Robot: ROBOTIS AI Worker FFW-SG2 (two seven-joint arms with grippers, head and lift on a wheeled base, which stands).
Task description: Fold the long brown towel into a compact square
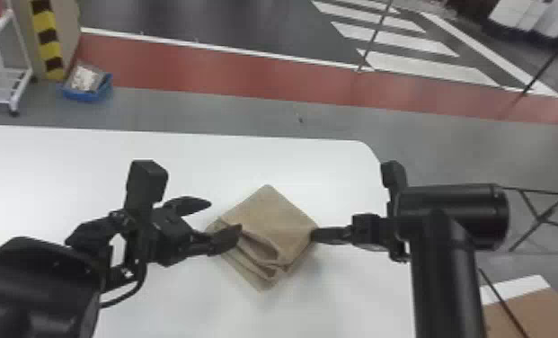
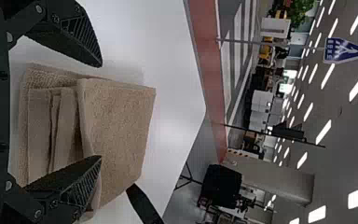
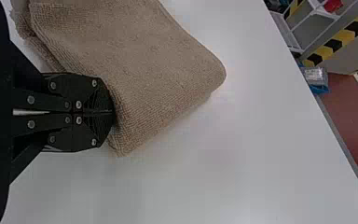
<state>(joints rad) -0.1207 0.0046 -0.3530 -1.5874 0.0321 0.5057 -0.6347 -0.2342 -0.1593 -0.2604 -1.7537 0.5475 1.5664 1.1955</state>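
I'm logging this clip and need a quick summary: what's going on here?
A robot is folding a brown towel on a white table. The towel is already a compact, layered, roughly square stack, with uneven folds at its near left side. The left gripper is open over that side; the right gripper is closed at the right corner, though whether it pinches any cloth is unclear.

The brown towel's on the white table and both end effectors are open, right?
No, the right end effector is shut: the right wrist view shows its fingers together. The left end effector is open, and the towel is on the white table.
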